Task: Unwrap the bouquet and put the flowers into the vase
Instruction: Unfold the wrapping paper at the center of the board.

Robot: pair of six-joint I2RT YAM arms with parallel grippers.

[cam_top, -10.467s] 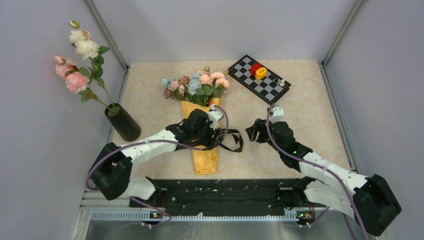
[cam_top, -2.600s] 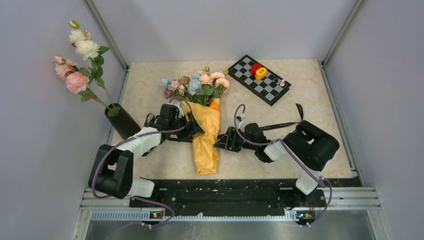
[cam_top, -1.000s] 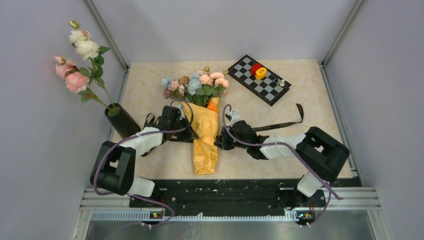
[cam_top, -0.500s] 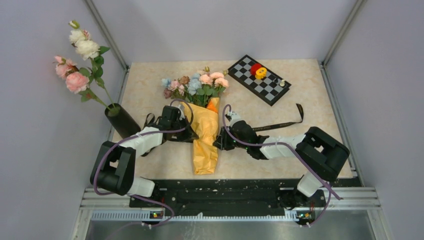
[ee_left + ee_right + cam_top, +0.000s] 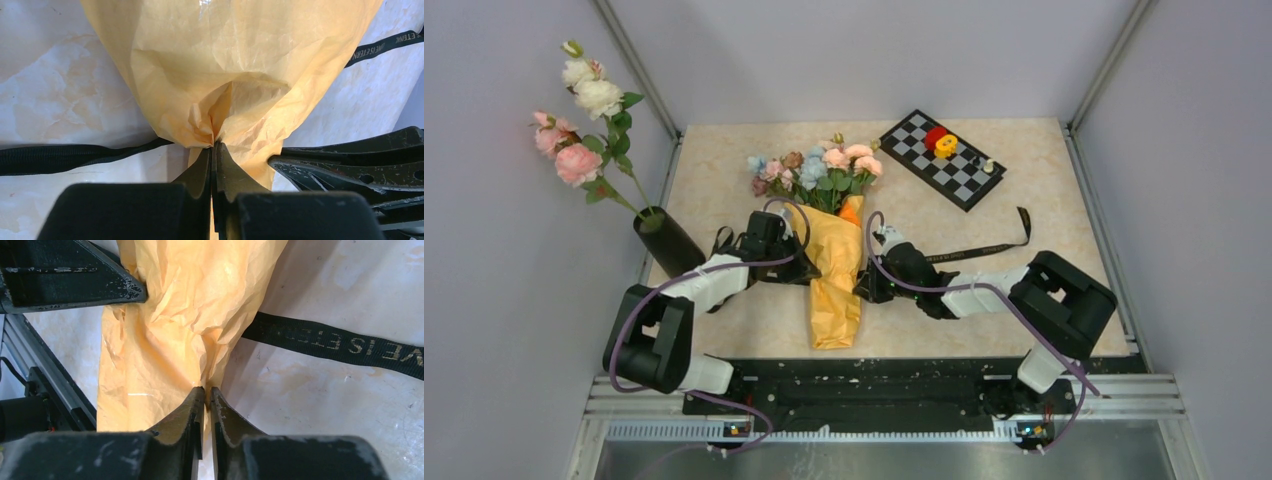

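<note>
Orange-yellow crinkled paper wrap (image 5: pixel 235 65) is pinched at its gathered near fold by the left claw (image 5: pixel 214 150), whose jaws are pressed tight together on it. From the other side, the right claw (image 5: pixel 205 392) nips the wrap's opposite edge, its jaws almost meeting with a thin fold of paper between them. The bouquet (image 5: pixel 836 270) lies flat on the pale marbled desk (image 5: pixel 724 170) between the two claws, its narrow end toward the arm bases.

A black printed ribbon (image 5: pixel 340 342) lies loose on the desk. One stretch shows beside the left claw and another trails away past the right claw. Beyond both claws, the small pastel flowers (image 5: pixel 814 170) fan out of the wrap's wide mouth.

Out past the left claw, well apart from the bouquet, stands the plain black cylindrical vase (image 5: pixel 669 245), holding long-stemmed pink and white roses (image 5: pixel 579 110). Far beyond the right claw lies a black-and-white checkered board (image 5: pixel 964 180) with small pieces on it.
</note>
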